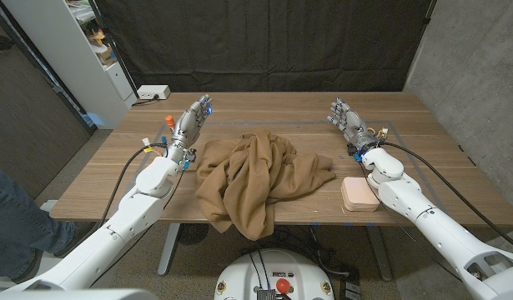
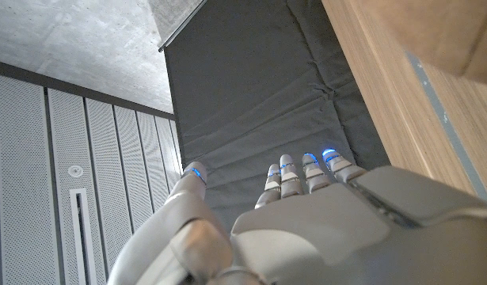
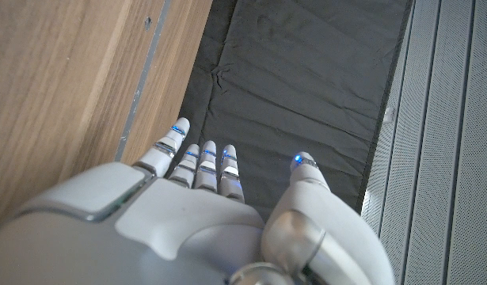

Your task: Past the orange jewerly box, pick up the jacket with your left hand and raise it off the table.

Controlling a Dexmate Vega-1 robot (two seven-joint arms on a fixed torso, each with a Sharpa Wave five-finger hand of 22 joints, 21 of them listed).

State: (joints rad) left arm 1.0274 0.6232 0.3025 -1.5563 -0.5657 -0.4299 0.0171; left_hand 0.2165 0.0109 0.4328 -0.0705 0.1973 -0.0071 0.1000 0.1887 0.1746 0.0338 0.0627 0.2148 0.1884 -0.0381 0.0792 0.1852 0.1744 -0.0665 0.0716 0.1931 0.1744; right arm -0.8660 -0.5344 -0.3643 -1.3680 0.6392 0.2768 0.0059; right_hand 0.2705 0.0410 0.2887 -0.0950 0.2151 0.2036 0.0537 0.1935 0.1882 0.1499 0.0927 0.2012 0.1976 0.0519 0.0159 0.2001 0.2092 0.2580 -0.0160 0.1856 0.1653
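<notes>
Left hand [image 1: 192, 123] waits empty, fingers spread, beside the brown jacket [image 1: 258, 177] heaped mid-bench toward the front edge. Reach not begun; next it must swing over and grip cloth.

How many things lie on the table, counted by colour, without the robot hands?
Brown: 1, the jacket
Pale orange-pink: 1, the jewelry box
White: 1, the power strip
Orange: 1, a small object beside the left robot hand
Total: 4
</notes>
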